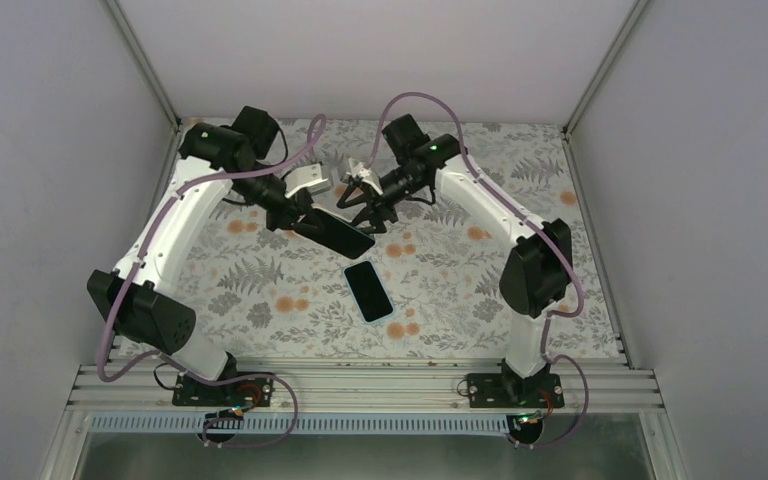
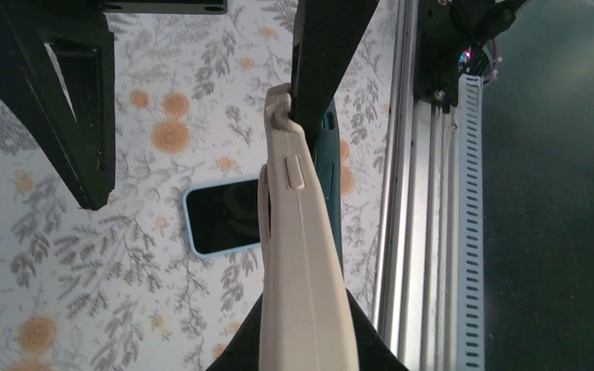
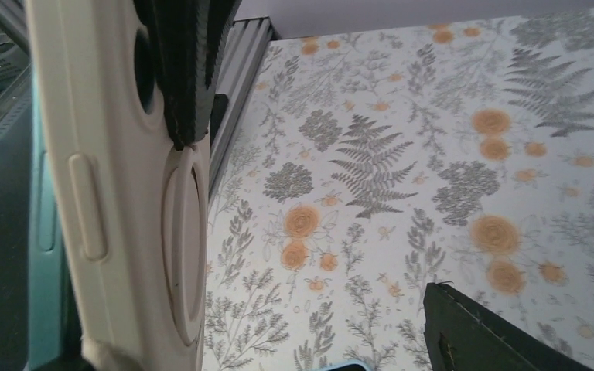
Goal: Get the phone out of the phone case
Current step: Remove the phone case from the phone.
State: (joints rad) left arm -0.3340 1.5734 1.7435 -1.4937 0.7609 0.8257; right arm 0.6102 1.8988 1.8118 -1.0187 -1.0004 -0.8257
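My left gripper (image 1: 305, 218) is shut on a teal phone in a beige case (image 1: 338, 233) and holds it above the table. In the left wrist view the case (image 2: 302, 255) stands edge-on between my fingers, with the teal phone (image 2: 330, 154) showing behind it. My right gripper (image 1: 362, 205) is open at the case's far end. One of its fingers (image 2: 325, 54) touches the case's top corner and the other (image 2: 73, 100) stands well apart. In the right wrist view that finger (image 3: 189, 69) rests on the case's back (image 3: 124, 193) by the camera hole.
A second phone in a light blue case (image 1: 369, 290) lies screen up on the floral table cover, below the held phone; it also shows in the left wrist view (image 2: 224, 216). The aluminium rail (image 1: 360, 385) runs along the near edge. Walls enclose three sides.
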